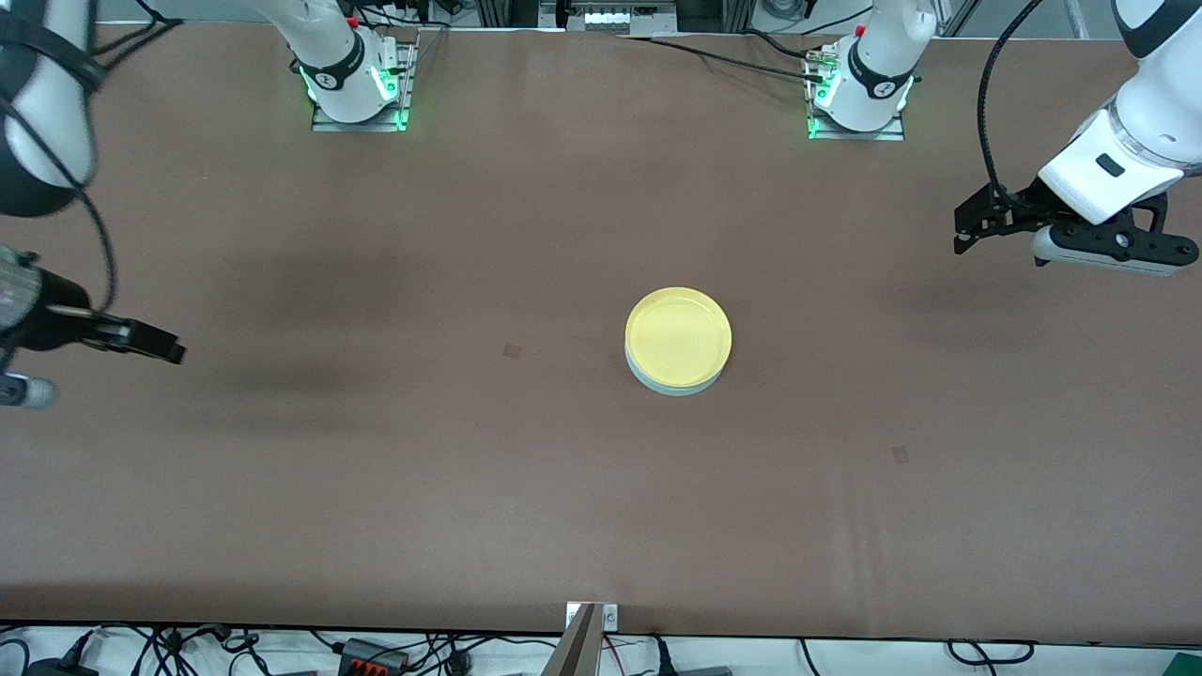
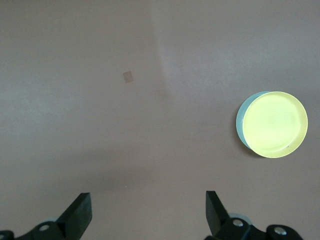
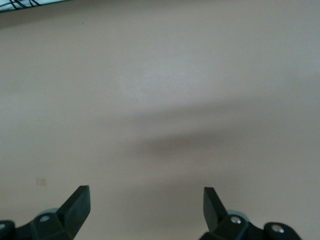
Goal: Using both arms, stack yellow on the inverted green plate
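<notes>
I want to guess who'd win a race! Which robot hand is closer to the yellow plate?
Left. The left gripper hangs open over bare table toward the left arm's end, closer to the yellow plate. The right gripper is open too, over the right arm's end, clearly farther away.

We see white jointed arms [image 1: 1141,122] with black bands, black cables, green-lit bases [image 1: 855,103] and black two-fingered grippers [image 2: 147,215].

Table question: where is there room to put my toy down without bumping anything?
Nearly everywhere. Only the yellow plate, stacked on the green plate, sits mid-table. Bare cloth runs from the stack to the camera edge, and toward both arm bases. Avoid the ends: the left end effector and right end effector hover there, open.
</notes>
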`<state>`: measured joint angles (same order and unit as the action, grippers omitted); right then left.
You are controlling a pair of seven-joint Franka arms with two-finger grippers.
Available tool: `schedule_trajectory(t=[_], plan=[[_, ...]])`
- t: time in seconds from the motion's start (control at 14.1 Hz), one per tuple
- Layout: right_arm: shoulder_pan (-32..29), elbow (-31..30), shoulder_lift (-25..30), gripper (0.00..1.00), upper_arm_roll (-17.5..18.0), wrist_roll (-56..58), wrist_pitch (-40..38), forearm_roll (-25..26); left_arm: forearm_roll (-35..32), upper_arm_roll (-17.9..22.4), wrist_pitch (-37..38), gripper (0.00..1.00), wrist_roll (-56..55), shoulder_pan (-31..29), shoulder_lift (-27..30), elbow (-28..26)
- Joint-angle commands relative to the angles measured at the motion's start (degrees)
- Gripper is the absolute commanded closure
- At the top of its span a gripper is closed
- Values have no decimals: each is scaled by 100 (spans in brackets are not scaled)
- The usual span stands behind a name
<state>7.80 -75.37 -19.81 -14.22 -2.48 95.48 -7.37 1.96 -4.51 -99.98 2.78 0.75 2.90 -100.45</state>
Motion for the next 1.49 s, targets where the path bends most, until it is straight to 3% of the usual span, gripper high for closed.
schedule_trajectory(t=[0.0, 0.21, 0.5, 1.21, 1.42], plan=[[-593, -232, 407, 0, 446, 475, -12, 104, -116, 3, 22, 0, 100, 13, -44, 131], [-648, -241, 697, 0, 499, 521, -178, 218, -116, -6, 14, 0, 100, 13, -53, 131], [-946, -259, 856, 0, 1192, 503, -336, 754, -125, 3, 22, 0, 144, 13, -62, 183], [-938, -2260, 2251, 0, 1229, 459, 136, 1036, -125, 3, 22, 0, 135, 4, -71, 192], [-938, -2351, 2315, 0, 1238, 477, 199, 1045, -134, 3, 22, 0, 135, 4, -71, 192]])
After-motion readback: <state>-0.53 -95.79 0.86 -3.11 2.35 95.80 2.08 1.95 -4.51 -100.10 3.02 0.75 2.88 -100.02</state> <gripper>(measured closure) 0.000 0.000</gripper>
